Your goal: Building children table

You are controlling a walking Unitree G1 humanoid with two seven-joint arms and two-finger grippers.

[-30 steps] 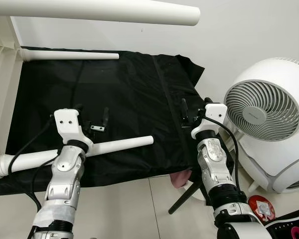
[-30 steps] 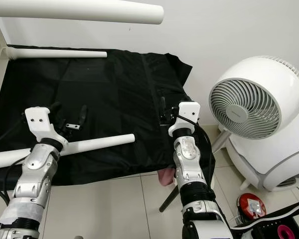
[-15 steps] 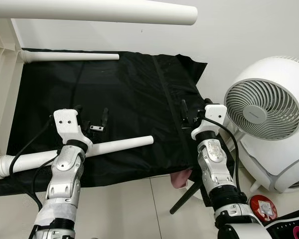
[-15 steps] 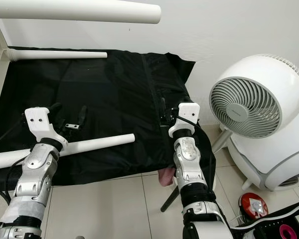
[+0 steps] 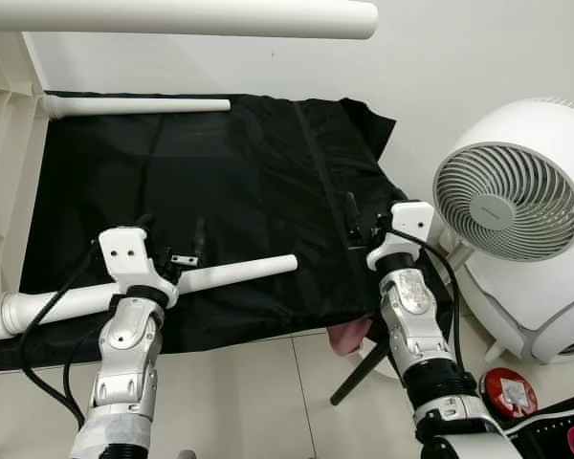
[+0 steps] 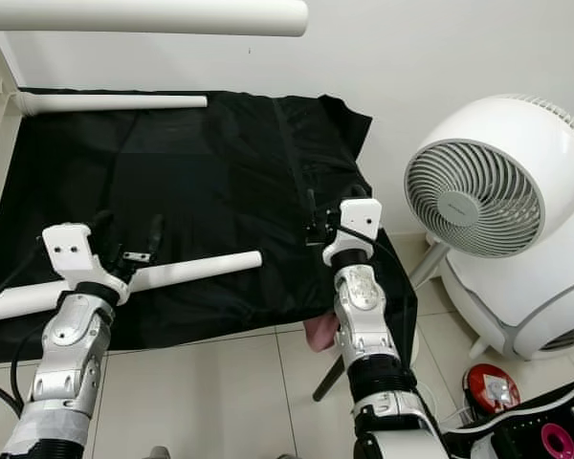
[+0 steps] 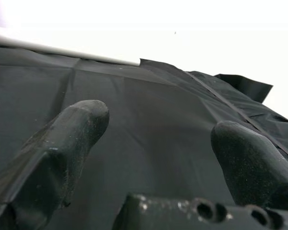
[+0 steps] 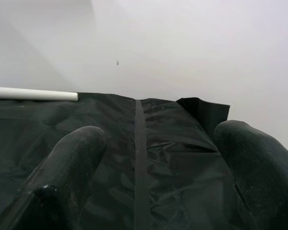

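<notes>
The white children's table lies on its side, its top [image 5: 2, 143] at my left. Its legs stick out to the right: one high up [image 5: 172, 17], one at the far side [image 5: 134, 105] and a near one [image 5: 239, 273]. All rest over a black cloth [image 5: 258, 163]. My left gripper [image 5: 172, 241] hovers open just above the near leg, with only cloth between its fingers [image 7: 62, 143]. My right gripper [image 5: 371, 212] stands open over the cloth's right edge, holding nothing; its fingers [image 8: 72, 163] point toward the wall.
A big white round fan [image 5: 512, 201] stands on the floor close to my right arm. A black stand leg [image 5: 359, 373] and something pink [image 5: 349, 337] poke out under the cloth's edge. A red round object [image 5: 507, 394] lies on the tiles.
The view has shifted slightly. My left gripper has drawn back and down, closer to the near leg. The right gripper has hardly moved.
</notes>
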